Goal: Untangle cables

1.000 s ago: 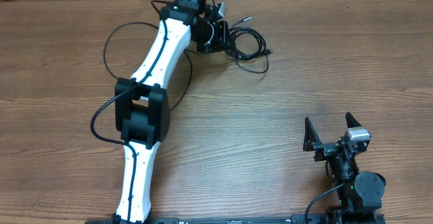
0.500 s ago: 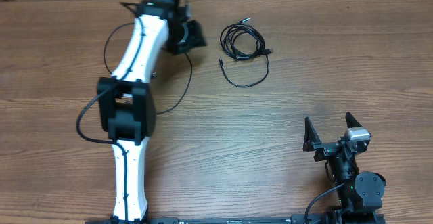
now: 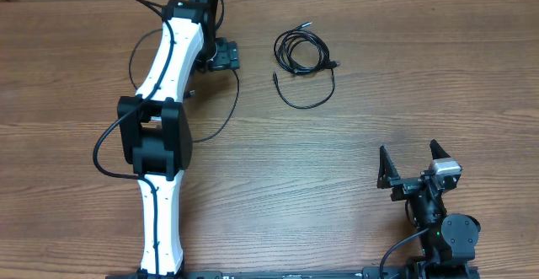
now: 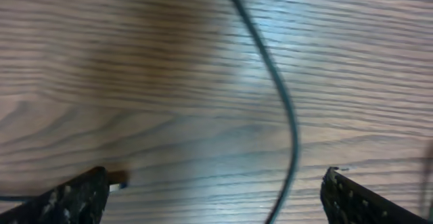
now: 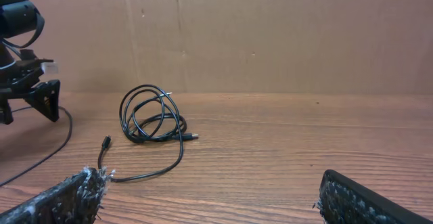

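Left fingers [image 4: 67,198] drawn back, cables [image 3: 285,56] well apart

This looks like a robotics lab bench, not a home or a shop. Two robot arms, a white-and-black left arm [image 3: 160,70] and a black right arm [image 3: 438,220], are mounted on a black rail [image 3: 295,274] along the near edge of a wood-grain table [image 3: 379,102]. A plain cardboard wall [image 5: 270,34] closes off the far side like a backdrop. Thin black cables [image 3: 303,56] lie on the table, and exposed wiring runs along the left arm.
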You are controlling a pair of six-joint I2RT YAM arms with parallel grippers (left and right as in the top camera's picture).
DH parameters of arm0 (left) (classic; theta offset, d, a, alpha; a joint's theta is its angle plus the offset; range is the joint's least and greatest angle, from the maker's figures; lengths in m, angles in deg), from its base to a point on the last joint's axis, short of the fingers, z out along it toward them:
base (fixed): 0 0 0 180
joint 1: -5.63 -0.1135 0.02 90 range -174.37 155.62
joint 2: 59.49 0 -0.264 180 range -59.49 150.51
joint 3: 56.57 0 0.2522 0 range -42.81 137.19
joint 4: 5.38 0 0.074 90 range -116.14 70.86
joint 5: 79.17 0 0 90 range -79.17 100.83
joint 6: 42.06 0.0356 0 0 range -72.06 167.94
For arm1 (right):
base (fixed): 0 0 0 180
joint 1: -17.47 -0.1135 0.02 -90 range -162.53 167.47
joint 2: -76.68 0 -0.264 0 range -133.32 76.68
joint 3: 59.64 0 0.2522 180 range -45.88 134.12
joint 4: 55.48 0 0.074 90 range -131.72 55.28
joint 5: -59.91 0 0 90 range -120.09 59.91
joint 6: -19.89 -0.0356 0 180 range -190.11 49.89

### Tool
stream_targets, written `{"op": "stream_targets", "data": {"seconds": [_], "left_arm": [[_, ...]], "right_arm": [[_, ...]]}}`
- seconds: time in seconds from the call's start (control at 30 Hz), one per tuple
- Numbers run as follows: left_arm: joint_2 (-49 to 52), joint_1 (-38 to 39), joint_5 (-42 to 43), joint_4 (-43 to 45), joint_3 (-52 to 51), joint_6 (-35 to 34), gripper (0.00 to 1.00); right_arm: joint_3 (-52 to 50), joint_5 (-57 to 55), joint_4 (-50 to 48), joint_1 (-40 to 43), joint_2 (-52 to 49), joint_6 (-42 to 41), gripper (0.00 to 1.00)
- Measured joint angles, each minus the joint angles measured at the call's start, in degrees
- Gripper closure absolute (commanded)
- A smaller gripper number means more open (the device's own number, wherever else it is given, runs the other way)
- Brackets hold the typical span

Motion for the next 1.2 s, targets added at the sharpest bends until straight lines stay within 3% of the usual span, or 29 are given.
{"op": "stream_targets", "data": {"seconds": [0.07,0.17,0.37,0.83,1.2], "left_arm": [[0.0,0.22,0.9,0.79,0.0,0.07,0.01],[0.0,0.37,1.55,1.2,0.0,-0.68,0.12],[0.0,1.14,1.22,4.15,-0.79,-1.42,0.12],[0.09,3.23,-0.55,9.77,-5.6,-2.93,0.21],[2.86,6.21,-1.2,9.49,-5.62,-3.89,0.44]], "right_arm": [[0.0,0.0,-0.04,0.0,0.0,-0.02,0.0],[0.0,-0.02,0.0,0.02,0.0,-0.02,0.0],[0.0,-0.02,0.0,0.0,0.0,-0.02,0.0],[0.0,-0.02,0.0,0.0,0.0,0.0,0.0],[0.0,-0.02,0.0,0.0,0.0,0.0,0.0]]}}
